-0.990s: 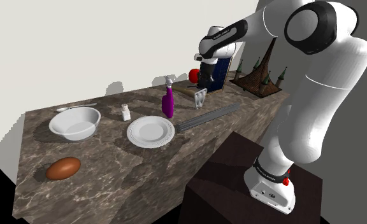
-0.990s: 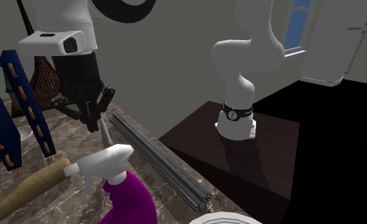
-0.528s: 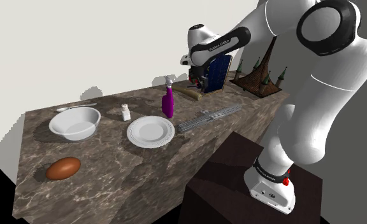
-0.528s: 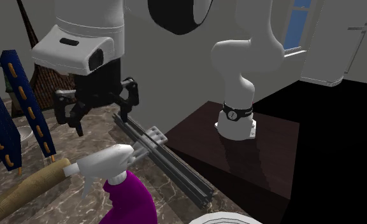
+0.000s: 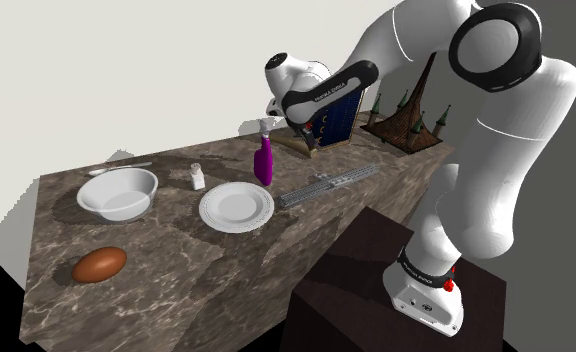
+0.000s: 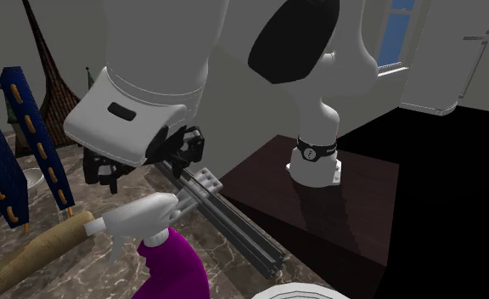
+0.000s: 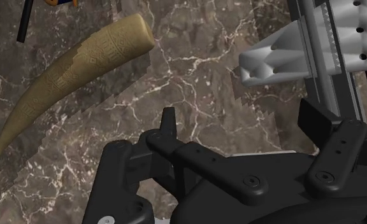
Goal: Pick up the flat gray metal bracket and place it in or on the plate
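Bracket (image 7: 283, 60) atop rail (image 6: 244, 235); purple spray bottle (image 5: 263, 166) near.

Pale grey holed bracket (image 7: 274, 60), seemingly resting across dark rail (image 5: 361, 173), apart from round white plate (image 5: 234, 208)

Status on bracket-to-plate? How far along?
Done: nothing. The gray bracket lies on the dark rail, and the white plate holds nothing. Underway: nothing held; the hand hangs open over the counter by the horn, off the bracket. Left: grasp the bracket, carry it over, set it on the plate.
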{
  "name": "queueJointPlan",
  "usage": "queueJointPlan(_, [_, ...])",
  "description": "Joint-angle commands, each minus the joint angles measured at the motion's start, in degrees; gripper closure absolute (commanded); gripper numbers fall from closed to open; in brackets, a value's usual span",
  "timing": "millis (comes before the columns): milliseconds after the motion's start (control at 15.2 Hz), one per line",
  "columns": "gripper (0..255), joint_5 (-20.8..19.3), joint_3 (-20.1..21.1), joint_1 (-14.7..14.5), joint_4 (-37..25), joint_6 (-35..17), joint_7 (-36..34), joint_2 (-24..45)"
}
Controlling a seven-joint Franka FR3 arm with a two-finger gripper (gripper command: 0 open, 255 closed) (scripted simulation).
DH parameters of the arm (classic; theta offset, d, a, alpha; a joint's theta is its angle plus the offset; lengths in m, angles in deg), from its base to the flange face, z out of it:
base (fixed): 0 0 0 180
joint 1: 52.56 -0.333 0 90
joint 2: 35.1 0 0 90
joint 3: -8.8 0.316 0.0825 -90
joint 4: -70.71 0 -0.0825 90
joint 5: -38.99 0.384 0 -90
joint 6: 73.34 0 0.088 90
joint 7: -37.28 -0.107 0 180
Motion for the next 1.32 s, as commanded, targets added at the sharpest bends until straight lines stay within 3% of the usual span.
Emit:
queueJointPlan(0, [0,-0.30,-0.36,0.42,0.81,-1.65,-0.20,0.73])
queueJointPlan(594, [0,-0.46,-0.62,0.74,1.37,-2.86,-0.24,1.26])
queueJointPlan(660, [255,-0.46,-0.62,0.74,1.37,-2.86,-0.24,1.26])
queueJointPlan(1254, [255,-0.46,-0.62,0.74,1.37,-2.86,-0.24,1.26])
